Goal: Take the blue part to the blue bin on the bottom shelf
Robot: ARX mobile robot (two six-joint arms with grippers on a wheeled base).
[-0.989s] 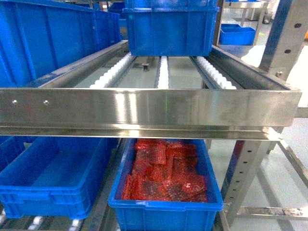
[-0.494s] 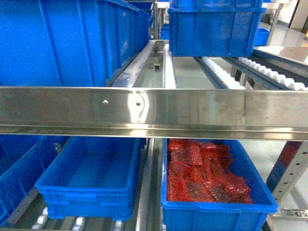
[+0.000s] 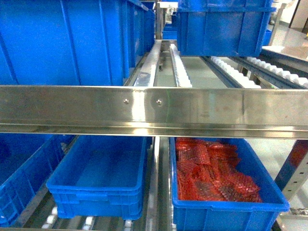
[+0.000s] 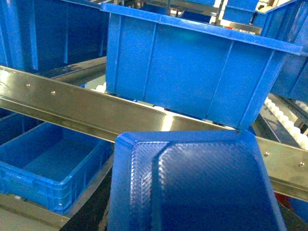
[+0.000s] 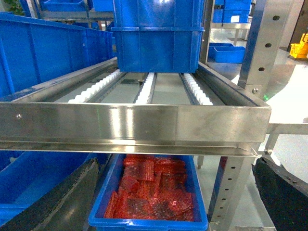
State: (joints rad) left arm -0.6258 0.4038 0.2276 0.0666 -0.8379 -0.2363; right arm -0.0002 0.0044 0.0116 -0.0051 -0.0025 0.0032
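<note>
The blue part (image 4: 202, 183), dark blue with a woven-look face, fills the bottom of the left wrist view, and my left gripper (image 4: 192, 219) is shut on it; only a dark finger (image 4: 89, 211) shows beside it. It hangs in front of the steel rail, above and right of the bare blue bin (image 4: 48, 163) (image 3: 96, 178) on the bottom shelf (image 3: 86, 222). My right gripper (image 5: 173, 192) is open with nothing between its dark fingers (image 5: 57, 197), facing the tote of red packets (image 5: 149, 192). Neither gripper shows in the head view.
A shiny steel upper level (image 3: 154, 110) crosses the view above the low totes and carries large blue totes (image 3: 67, 43) (image 3: 224, 26). The red-packet tote (image 3: 216, 173) sits right of the bare bin. Another blue tote (image 3: 19, 178) stands at the left. A rack post (image 5: 236, 187) stands at the right.
The head view has swung left along the rack: the bare blue bin and the red-packet tote have slid rightwards in the picture, and the big tote on the upper left now fills more of it.
</note>
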